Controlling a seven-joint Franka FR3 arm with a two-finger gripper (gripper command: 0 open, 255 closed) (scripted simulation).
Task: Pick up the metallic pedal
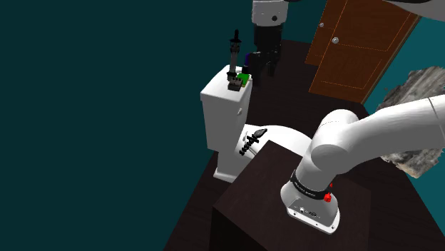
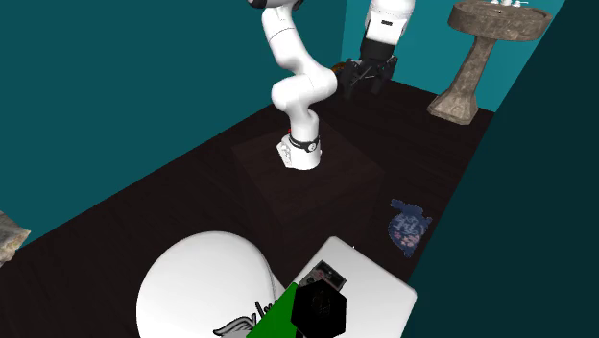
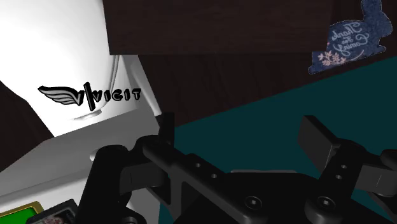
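The pedal (image 1: 233, 68) is a dark, slim piece standing upright on the white toilet tank (image 1: 221, 103), next to a small green item (image 1: 244, 78). In the second exterior view the pedal (image 2: 320, 309) is a black block on the tank lid (image 2: 379, 288), with the green item (image 2: 274, 319) beside it. My black gripper (image 1: 262, 63) hangs to the shoulder view's right of the pedal, higher than it and apart from it. Its fingers (image 3: 167, 127) stand open with nothing between them, over the tank's edge and the dark floor. The gripper (image 2: 370, 77) also appears high in the second exterior view.
The white toilet lid (image 3: 57, 51) carries a black winged logo (image 1: 253, 139). The dark stand (image 1: 242, 207) is close beside the toilet. A brown door (image 1: 356, 43) and a stone sink (image 2: 490, 29) line the teal walls. A blue rabbit-shaped rug (image 2: 408, 226) lies on the floor.
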